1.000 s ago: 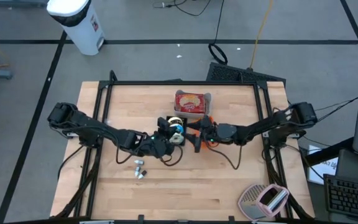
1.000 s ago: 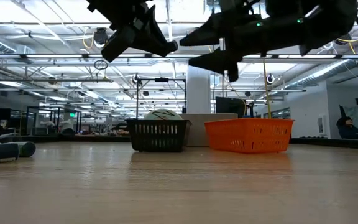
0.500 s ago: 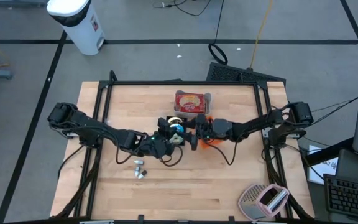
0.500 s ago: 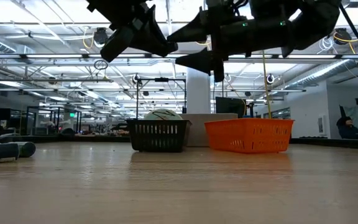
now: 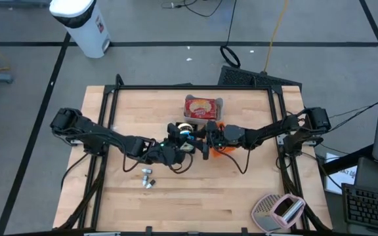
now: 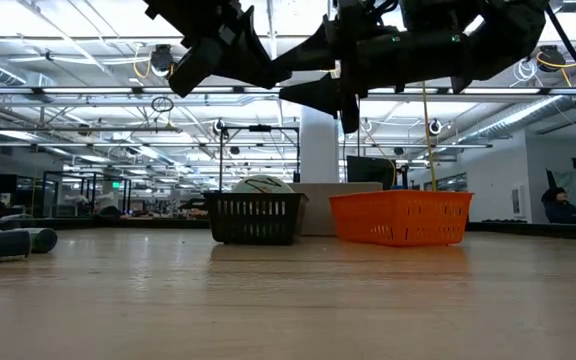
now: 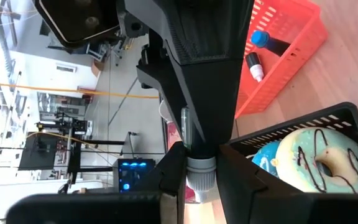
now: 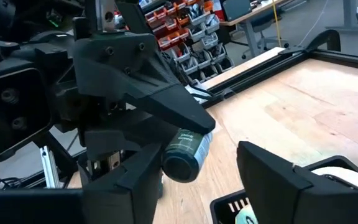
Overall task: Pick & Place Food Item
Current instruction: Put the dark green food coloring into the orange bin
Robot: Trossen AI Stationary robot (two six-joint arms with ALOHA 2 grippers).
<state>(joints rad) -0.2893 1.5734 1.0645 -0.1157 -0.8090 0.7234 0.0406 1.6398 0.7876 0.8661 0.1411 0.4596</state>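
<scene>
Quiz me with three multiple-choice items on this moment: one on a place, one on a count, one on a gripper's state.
1. Where is the iced donut?
A in the orange basket
B in the black basket
C on the floor

2. How many loose cylinders lie on the table?
A one
B two
C more than two

3. The left gripper has its fingers:
A wide open and empty
B out of view
C closed on a small cylinder

Answers:
1 B, the iced donut lies within the black basket's walls.
2 C, the high view shows more than a pair.
3 C, the right wrist view shows the small cylinder clamped.
</scene>
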